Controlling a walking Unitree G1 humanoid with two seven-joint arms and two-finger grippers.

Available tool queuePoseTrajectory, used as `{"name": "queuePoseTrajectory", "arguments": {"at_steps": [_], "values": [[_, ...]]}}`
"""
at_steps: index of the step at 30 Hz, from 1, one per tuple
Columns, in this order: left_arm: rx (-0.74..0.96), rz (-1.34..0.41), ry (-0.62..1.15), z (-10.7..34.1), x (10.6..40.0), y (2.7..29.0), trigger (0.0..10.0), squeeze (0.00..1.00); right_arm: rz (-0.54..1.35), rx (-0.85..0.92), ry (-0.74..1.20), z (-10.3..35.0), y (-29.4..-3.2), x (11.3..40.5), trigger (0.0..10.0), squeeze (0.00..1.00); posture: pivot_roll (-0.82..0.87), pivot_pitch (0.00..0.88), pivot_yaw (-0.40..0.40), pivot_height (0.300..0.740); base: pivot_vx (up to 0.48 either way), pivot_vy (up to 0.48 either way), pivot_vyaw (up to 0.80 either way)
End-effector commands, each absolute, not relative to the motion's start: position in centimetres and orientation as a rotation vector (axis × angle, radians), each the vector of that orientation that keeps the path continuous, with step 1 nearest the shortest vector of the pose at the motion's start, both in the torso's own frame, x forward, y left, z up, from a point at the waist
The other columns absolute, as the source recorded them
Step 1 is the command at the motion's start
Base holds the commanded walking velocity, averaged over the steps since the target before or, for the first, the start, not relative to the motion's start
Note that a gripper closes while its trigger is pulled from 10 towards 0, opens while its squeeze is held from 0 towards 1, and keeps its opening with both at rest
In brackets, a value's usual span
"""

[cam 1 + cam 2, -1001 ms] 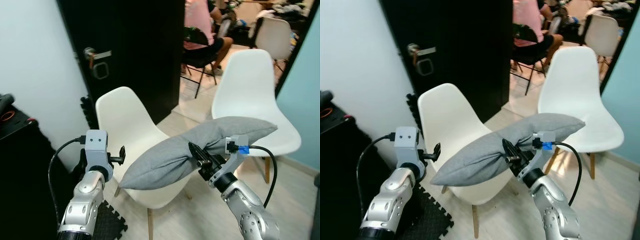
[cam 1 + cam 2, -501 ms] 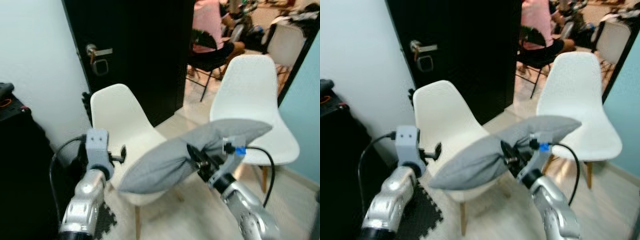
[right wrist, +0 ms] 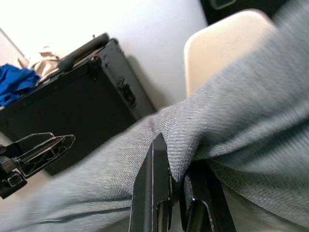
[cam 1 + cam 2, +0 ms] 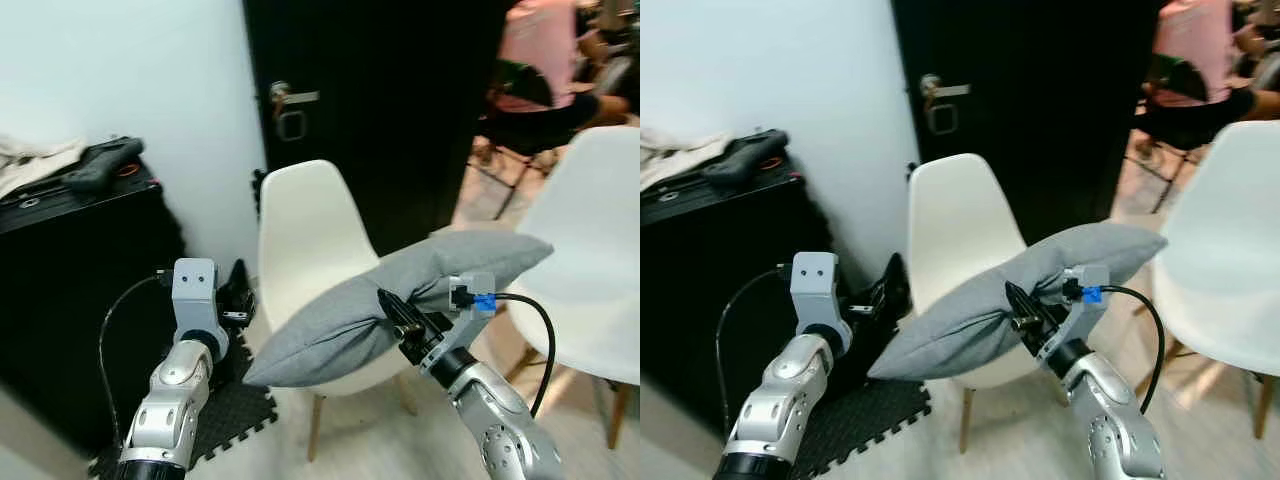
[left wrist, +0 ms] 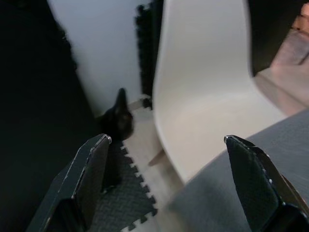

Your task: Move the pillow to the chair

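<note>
A long grey pillow hangs in the air above the seat of a cream shell chair. My right gripper is shut on the pillow's middle, and its black fingers pinch a fold of the cloth in the right wrist view. My left gripper stands open to the left of the pillow's low end. Between its fingers the left wrist view looks at the chair seat and a corner of the pillow.
A black cabinet with a black tool and cloth on top stands at the left. A black door is behind the chair. A second white chair stands at the right. A seated person is at the back right. A black foam mat lies on the floor.
The camera has swung left, so the cabinet has come into view and the chairs have shifted right. The pillow stays held in my right gripper, and the left gripper stays open.
</note>
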State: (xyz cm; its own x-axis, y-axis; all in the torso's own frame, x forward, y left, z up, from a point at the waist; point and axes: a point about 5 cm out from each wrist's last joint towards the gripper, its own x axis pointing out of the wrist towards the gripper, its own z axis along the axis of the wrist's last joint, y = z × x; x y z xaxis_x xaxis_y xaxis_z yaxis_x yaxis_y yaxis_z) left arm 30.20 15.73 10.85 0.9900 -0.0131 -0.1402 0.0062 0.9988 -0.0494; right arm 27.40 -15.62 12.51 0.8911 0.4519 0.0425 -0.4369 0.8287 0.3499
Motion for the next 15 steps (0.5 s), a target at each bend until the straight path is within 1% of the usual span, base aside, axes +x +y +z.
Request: {"name": "queuePoseTrajectory", "arguments": {"at_steps": [1, 9, 15], "values": [[-0.055, -0.011, 0.161, 10.48, 30.23, 15.72, 10.0, 0.00, 0.501, 0.351, -0.032, 13.98, -15.36, 27.66, 10.0, 0.00, -0.06, 0.022, 0.018, 0.740, 0.000, 0.000, 0.00], [-0.067, -0.033, 0.141, 10.76, 30.30, 15.67, 10.0, 0.00, 0.488, 0.363, -0.027, 13.91, -15.45, 27.74, 10.0, 0.00, -0.06, 0.022, 0.019, 0.740, 0.000, 0.000, 0.00], [-0.049, -0.035, 0.119, 11.08, 30.25, 15.60, 10.0, 0.00, 0.487, 0.366, -0.025, 13.92, -15.45, 27.71, 10.0, 0.00, -0.07, 0.025, 0.020, 0.740, 0.257, 0.000, 0.00]]}}
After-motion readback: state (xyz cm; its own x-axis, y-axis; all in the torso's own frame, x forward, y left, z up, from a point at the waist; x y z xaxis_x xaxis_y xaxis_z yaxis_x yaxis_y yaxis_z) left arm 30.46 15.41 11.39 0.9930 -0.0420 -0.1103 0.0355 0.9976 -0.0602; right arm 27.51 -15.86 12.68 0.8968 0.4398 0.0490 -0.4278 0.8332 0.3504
